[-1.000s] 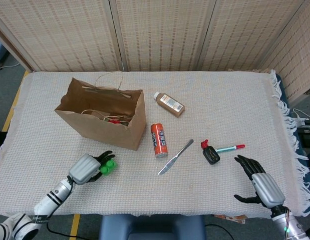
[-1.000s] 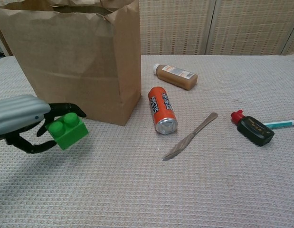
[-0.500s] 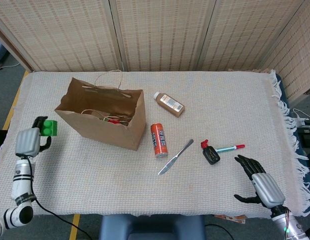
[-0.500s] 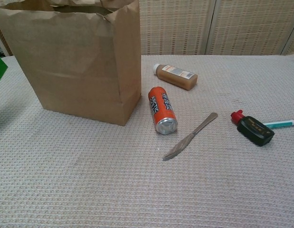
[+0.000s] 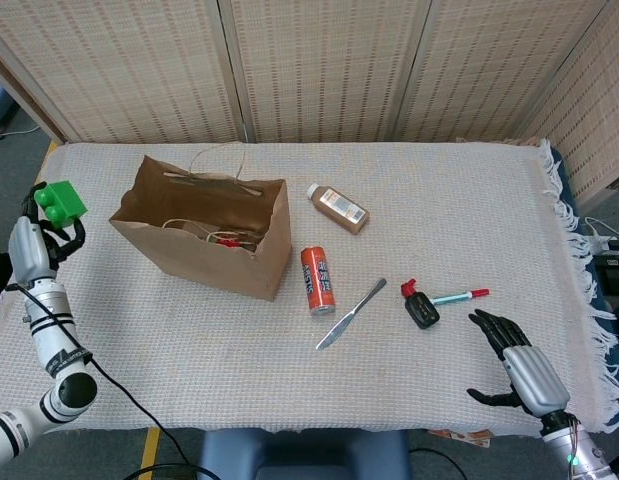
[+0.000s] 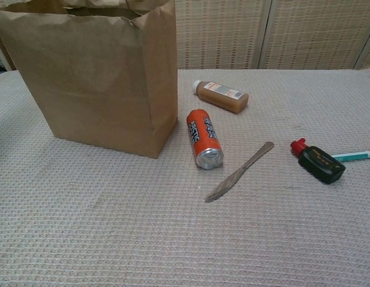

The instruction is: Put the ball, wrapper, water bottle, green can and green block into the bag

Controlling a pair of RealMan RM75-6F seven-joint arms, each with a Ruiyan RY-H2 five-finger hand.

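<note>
Since a moment ago my left hand (image 5: 31, 245) rises higher beside the counter's (image 5: 439, 210) left edge, gripping the green block (image 5: 60, 200), left of the bag (image 5: 204, 240); my right hand (image 5: 514, 355) rests open, holding nothing.

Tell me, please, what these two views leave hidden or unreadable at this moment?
- Bag contents: head view shows only handles and a red scrap; its walls hide the rest.
- Left hand with green block: outside the chest view.
- Right hand: head view only.
- Orange can label: too small to read.
</note>
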